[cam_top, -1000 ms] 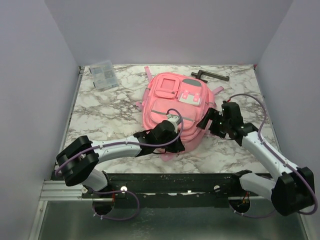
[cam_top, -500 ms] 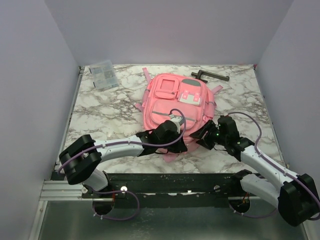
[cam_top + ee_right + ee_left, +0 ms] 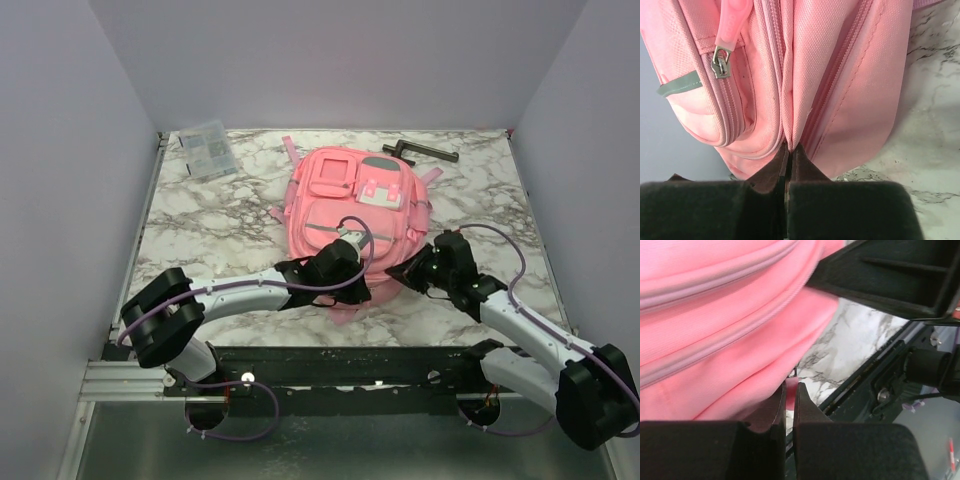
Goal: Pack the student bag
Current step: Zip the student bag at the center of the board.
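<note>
While I watch from above, the student bag [image 3: 350, 200] lies face up in the middle of the marble table [image 3: 200, 220], with the left gripper [image 3: 348, 288] at its near edge and the right gripper [image 3: 412, 272] at its near right corner. On the left wrist camera I see the fingers [image 3: 775, 412] drawn almost together, a sliver of pink fabric pinched between them. On the right wrist camera the fingers [image 3: 765, 175] are clamped tight on a raised fold of the bag.
</note>
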